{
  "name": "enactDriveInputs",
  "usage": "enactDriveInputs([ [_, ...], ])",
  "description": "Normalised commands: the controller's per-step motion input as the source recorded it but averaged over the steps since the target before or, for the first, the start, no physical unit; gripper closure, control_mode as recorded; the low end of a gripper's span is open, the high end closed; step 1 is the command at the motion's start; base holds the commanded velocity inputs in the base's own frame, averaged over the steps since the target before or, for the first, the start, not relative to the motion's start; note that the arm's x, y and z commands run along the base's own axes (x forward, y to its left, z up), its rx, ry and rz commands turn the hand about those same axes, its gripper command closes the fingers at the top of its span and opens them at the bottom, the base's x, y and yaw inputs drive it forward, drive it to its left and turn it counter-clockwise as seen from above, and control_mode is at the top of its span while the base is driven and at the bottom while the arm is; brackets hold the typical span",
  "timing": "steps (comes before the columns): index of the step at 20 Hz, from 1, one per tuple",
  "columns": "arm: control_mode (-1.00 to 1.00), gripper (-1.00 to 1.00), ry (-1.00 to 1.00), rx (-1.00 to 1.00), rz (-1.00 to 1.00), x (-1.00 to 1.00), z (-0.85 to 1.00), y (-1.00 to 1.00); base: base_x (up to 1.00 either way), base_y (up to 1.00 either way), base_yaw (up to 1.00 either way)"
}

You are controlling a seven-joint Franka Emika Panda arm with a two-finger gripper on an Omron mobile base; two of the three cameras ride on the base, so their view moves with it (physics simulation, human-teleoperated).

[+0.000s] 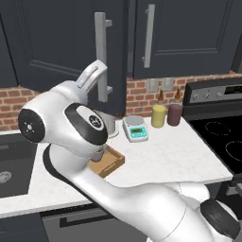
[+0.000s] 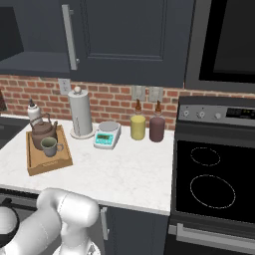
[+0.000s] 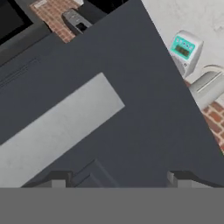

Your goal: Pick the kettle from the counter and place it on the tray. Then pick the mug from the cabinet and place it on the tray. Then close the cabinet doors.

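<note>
The gripper point(image 3: 118, 179) stands wide, its two dark fingertips point(image 3: 59, 179) well apart at the bottom of the hand view, holding nothing, close up against the flat face of a dark charcoal cabinet door point(image 3: 131, 113); a silver bar handle point(image 3: 65, 127) runs across that face from about 8 o'clock toward 2 o'clock. Past the door's edge at 1 o'clock lies the white counter point(image 3: 192, 17) with a small white kitchen scale point(image 3: 186, 50). In the right base view the tray point(image 2: 47, 157) sits at 9 o'clock on the counter point(image 2: 129, 172), near its left end, with the kettle point(image 2: 42, 130) on the far half of it and the mug point(image 2: 50, 146) just in front, both inside the rim. A small white bottle point(image 2: 34, 112) stands behind the tray. A paper towel roll point(image 2: 80, 118) stands just right of the tray, then the scale point(image 2: 107, 134), a yellow canister point(image 2: 138, 127) and a maroon canister point(image 2: 157, 128) along the brick wall. The counter in front of these is bare stone out to its front edge. The black stove point(image 2: 214, 184) borders the counter at 3 o'clock. In the left base view the open cabinet door point(image 1: 111, 56) juts forward, its broad face in view, at 12 o'clock above the tray point(image 1: 108, 163), with the arm's white elbow point(image 1: 56, 123) in front of it and a sink point(image 1: 14, 165) at 9 o'clock.
</note>
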Motion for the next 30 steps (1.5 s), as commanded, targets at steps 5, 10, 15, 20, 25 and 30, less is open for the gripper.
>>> enactDriveInputs([
  [5, -1.00, -1.00, 0.00, 0.10, 0.27, 0.37, 0.00, -0.78, 0.00, 0.00, 0.00],
  [10, -1.00, -1.00, 0.00, 0.11, 0.28, 0.47, 0.01, -0.67, 0.00, 0.00, 0.00],
  [15, -1.00, -1.00, 0.00, 0.11, 0.28, 0.62, 0.04, -0.51, 0.00, 0.00, 0.00],
  [20, -1.00, -1.00, 0.00, 0.11, 0.28, 0.72, 0.04, -0.35, 0.00, 0.00, 0.00],
  [25, -1.00, -1.00, 0.00, 0.11, 0.28, 0.68, 0.01, -0.30, 0.00, 0.00, 0.00],
  [30, -1.00, -1.00, 0.00, 0.11, 0.25, 0.66, 0.08, -0.23, 0.00, 0.00, 0.00],
])
